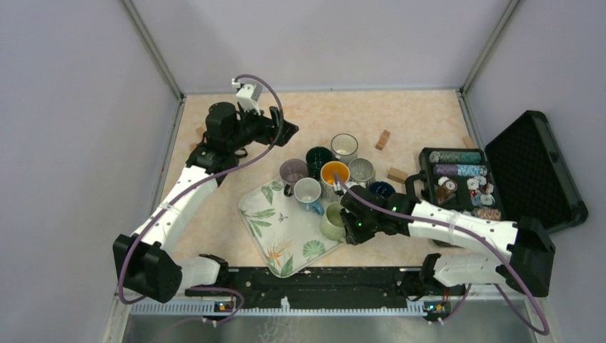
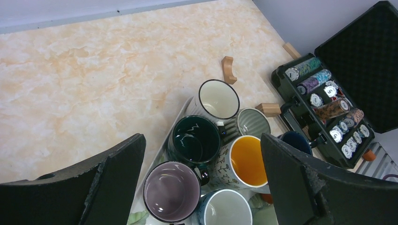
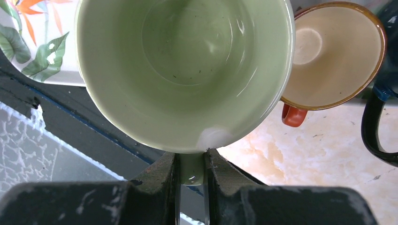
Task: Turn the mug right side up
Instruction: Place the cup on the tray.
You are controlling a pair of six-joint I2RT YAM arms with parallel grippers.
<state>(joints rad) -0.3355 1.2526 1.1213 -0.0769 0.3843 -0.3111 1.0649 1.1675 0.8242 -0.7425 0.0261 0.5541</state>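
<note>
Seemingly against green mug (image 3: 187, 70): tan cup (image 3: 328, 56)

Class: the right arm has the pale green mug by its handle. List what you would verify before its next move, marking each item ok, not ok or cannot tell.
1. Right gripper shut on the handle of the green mug: ok.
2. Mug mouth open to the top view: ok.
3. Mug base resting flat on the tray: cannot tell.
4. Gap to the orange-handled mug beside it: cannot tell.
5. Left gripper open, away from the green mug: ok.
</note>
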